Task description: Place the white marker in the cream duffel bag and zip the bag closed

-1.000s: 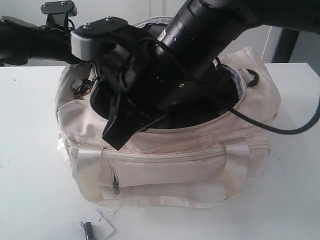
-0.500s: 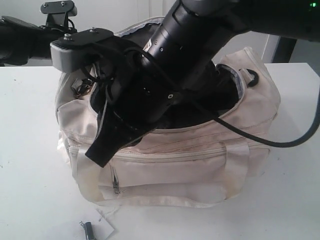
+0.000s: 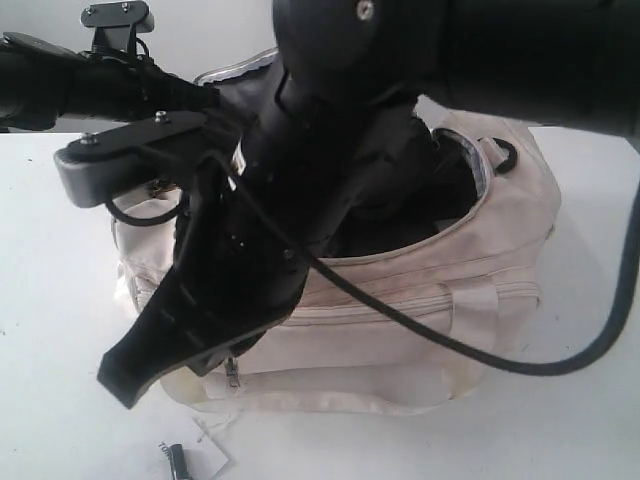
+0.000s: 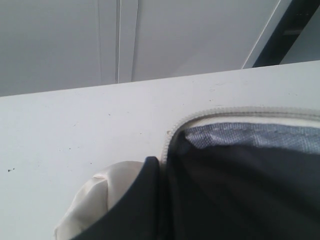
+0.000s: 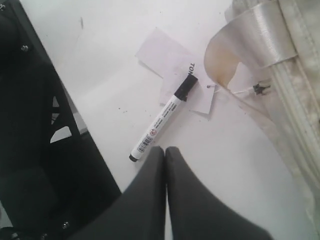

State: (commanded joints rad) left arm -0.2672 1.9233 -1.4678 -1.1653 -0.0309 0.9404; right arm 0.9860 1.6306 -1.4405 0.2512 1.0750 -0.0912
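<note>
Hovering above the white marker (image 5: 162,119), right gripper (image 5: 165,149) showed jaws pressed together, empty | marker lay on table (image 5: 100,50), cap end over paper tag (image 5: 165,55), near cream duffel bag (image 5: 295,60) | pick called for spreading jaws first, straddling barrel crosswise.

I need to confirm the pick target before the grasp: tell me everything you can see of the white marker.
The white marker is a slim plastic-looking stick with a black cap, a small dark butt end and printed markings with a barcode along its barrel. It lies flat on the white table, outside the cream duffel bag, its capped end resting on a white paper tag. Nothing holds it; the right pincer, shut, hovers near its butt end.
</note>
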